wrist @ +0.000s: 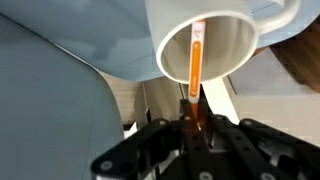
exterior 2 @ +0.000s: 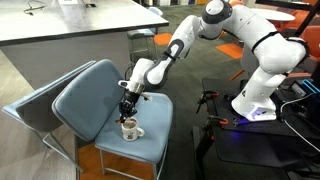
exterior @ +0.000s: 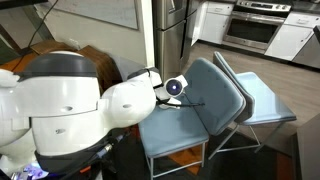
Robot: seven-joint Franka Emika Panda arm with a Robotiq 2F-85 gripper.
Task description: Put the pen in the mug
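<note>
In the wrist view, the white mug (wrist: 225, 30) fills the top with its opening facing the camera. The pen (wrist: 195, 62), orange-tan here, reaches from my gripper (wrist: 194, 122) into the mug's mouth. The fingers are shut on the pen's lower end. In an exterior view the mug (exterior 2: 130, 129) stands on the blue-grey chair seat (exterior 2: 150, 112) and my gripper (exterior 2: 128, 108) hangs directly above it. The pen is small but can be made out there. In the other exterior view the arm's white body hides the mug and gripper.
A blue-grey chair (exterior: 215, 95) carries the mug, with its backrest (exterior 2: 85, 95) beside the gripper. A second chair (exterior 2: 30, 105) stands behind it. A counter (exterior 2: 70, 30) is at the back, and the robot base (exterior 2: 255, 95) stands on a black table.
</note>
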